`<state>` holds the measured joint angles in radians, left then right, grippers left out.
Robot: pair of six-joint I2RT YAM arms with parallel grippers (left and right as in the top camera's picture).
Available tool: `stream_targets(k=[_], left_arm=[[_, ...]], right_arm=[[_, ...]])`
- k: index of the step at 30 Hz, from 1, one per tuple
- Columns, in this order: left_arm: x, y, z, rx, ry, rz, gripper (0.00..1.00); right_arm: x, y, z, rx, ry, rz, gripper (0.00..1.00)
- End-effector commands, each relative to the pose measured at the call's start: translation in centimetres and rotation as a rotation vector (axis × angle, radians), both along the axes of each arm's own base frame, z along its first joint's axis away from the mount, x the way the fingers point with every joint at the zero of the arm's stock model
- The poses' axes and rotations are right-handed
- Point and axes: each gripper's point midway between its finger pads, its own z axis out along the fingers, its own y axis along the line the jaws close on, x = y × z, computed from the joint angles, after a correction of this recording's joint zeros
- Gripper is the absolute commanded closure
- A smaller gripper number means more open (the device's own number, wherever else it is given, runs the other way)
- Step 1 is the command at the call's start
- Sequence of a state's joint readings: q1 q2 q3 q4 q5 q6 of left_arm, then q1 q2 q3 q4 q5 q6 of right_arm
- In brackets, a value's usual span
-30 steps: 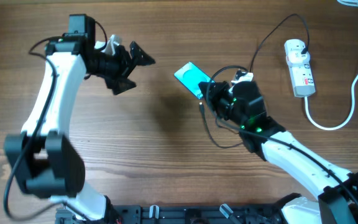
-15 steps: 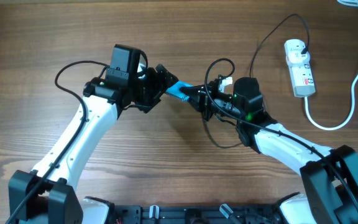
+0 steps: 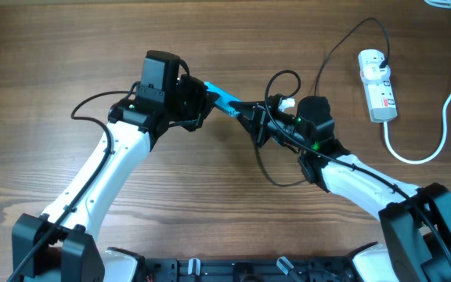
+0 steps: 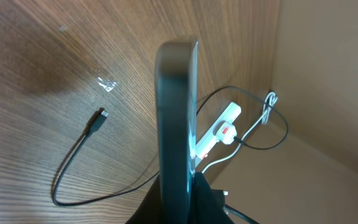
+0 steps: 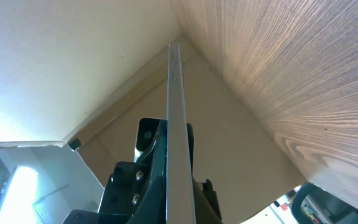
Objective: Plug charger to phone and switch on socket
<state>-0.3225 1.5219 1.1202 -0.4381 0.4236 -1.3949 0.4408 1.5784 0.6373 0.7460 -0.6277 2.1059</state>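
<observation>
The phone (image 3: pixel 225 101) hangs edge-up above the table's middle, only a cyan sliver showing from overhead. My left gripper (image 3: pixel 207 95) is shut on its left end and my right gripper (image 3: pixel 246 114) is shut on its right end. In the left wrist view the phone (image 4: pixel 178 112) stands as a dark slab between my left gripper's (image 4: pixel 179 202) fingers. The right wrist view shows the phone's thin edge (image 5: pixel 174 112) clamped in the right gripper (image 5: pixel 174 193). The charger's connector (image 4: pixel 98 119) lies loose on the wood, its black cable (image 3: pixel 263 164) looping under the right arm. The socket (image 3: pixel 377 86) lies at the far right.
A thick white cord (image 3: pixel 445 117) curves from the socket toward the right edge of the table. The black cable (image 3: pixel 343 39) arcs up from the socket's plug. The socket (image 4: pixel 219 129) shows behind the phone in the left wrist view.
My left arm swung in from the far left and its gripper went from open to shut on the phone's left end. The right gripper lifted the phone and turned it on edge.
</observation>
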Motion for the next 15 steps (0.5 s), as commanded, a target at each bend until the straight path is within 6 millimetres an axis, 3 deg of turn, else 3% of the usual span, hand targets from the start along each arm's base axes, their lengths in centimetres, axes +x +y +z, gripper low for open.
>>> stream_targets(k=[1, 6, 10, 14, 15], left_arm=[[-0.1, -1.2, 0.9, -0.056, 0.02, 0.024, 0.96], [0.3, -1.3, 1.3, -0.065, 0.0, 0.025, 0.96], [1.2, 0.2, 1.5, -0.039, -0.053, 0.013, 0.96], [2.1, 1.5, 2.3, -0.059, -0.107, -0.02, 0.96], [2.3, 2.0, 2.4, -0.056, -0.121, -0.026, 0.96]], right_arm=[[-2.7, 2.6, 1.2, 0.019, -0.057, 0.155, 0.95], [-2.8, 2.6, 1.2, 0.018, -0.058, 0.155, 0.95], [-2.9, 2.6, 1.1, 0.017, -0.055, 0.163, 0.86], [-2.9, 2.6, 1.1, 0.017, -0.056, 0.163, 0.73], [-2.9, 2.6, 1.1, 0.016, -0.054, 0.163, 0.62]])
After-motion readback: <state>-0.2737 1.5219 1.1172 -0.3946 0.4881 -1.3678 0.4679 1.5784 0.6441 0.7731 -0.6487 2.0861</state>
